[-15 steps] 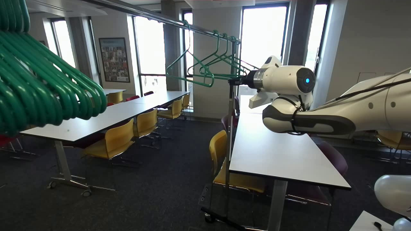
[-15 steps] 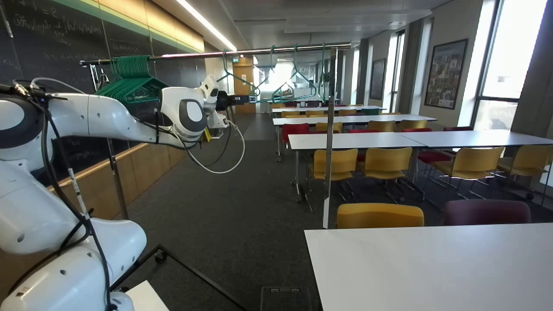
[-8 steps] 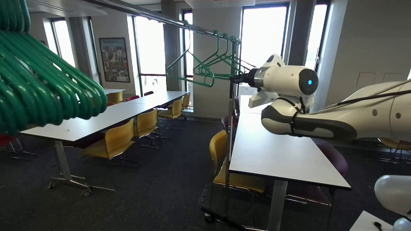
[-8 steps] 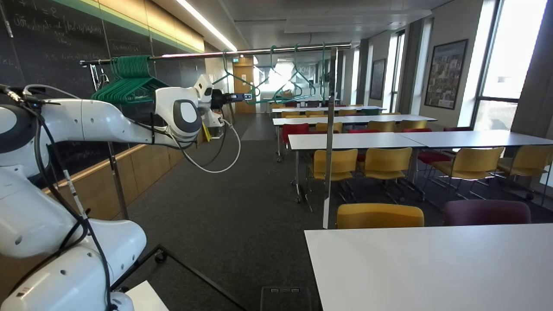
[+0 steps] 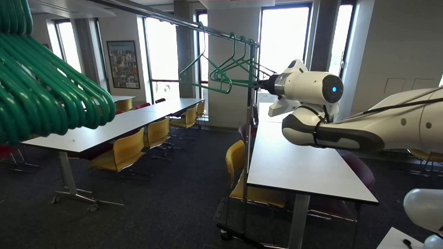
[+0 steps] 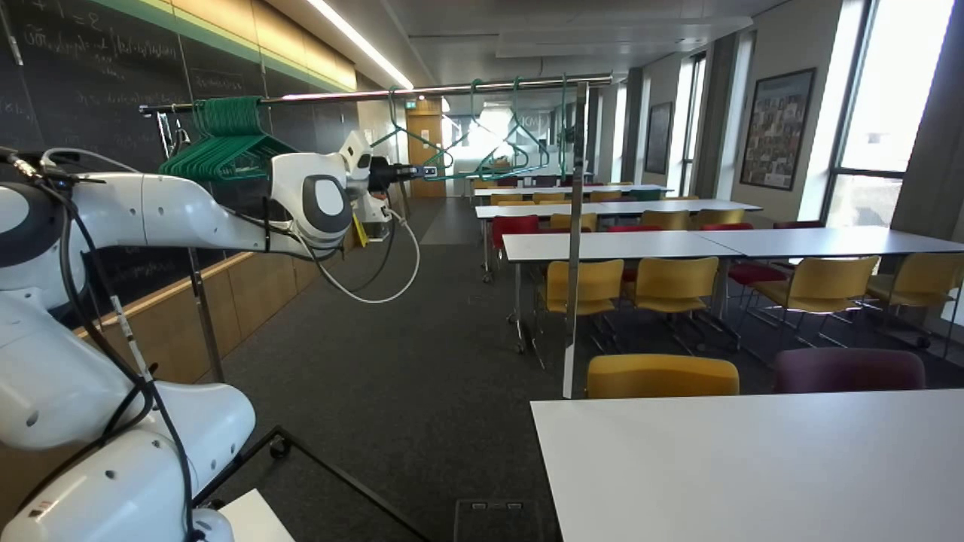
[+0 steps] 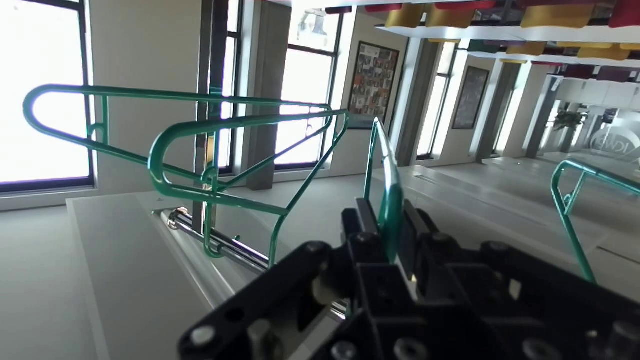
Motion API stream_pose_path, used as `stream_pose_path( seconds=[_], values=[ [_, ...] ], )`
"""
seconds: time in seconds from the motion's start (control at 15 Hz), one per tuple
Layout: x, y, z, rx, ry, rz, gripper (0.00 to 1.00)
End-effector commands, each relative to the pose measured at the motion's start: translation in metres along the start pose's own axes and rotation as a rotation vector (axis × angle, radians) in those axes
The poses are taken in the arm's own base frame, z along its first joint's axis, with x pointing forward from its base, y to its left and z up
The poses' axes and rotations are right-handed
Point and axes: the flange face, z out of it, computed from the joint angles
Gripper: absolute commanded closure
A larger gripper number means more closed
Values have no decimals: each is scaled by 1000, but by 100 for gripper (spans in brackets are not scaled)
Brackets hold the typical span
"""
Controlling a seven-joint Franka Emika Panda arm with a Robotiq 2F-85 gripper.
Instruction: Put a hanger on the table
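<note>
Green hangers hang by their hooks from a metal rail. In the wrist view my gripper (image 7: 389,212) has its two black fingers pressed close on either side of one hanger's (image 7: 392,200) green tube. The rest of that hanger runs away from the jaws. In both exterior views the gripper (image 5: 258,84) (image 6: 428,172) reaches to the hangers' lower ends below the rail, well above the floor. A white-topped table (image 5: 297,166) stands behind and below the arm; in an exterior view a white table (image 6: 753,467) fills the lower right corner.
The rail (image 5: 155,15) rests on an upright post (image 6: 574,263) near the hangers. More hangers (image 7: 190,130) hang beside the jaws. A dense bunch of green hangers (image 5: 52,97) hangs farther along. A yellow chair (image 5: 235,159) stands by the table.
The gripper's jaws have come together around the hanger's tube. The arm has risen slightly, and the nearby hangers have shifted a little.
</note>
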Motion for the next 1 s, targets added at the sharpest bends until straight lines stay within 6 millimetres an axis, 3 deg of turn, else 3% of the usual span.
stream_pose_path(
  seconds=[0.0, 0.53, 0.93],
  values=[
    [2, 5, -6, -8, 30, -17, 100],
    [4, 5, -8, -16, 37, -24, 98],
    [52, 6, -33, -6, 132, -31, 98]
  ],
)
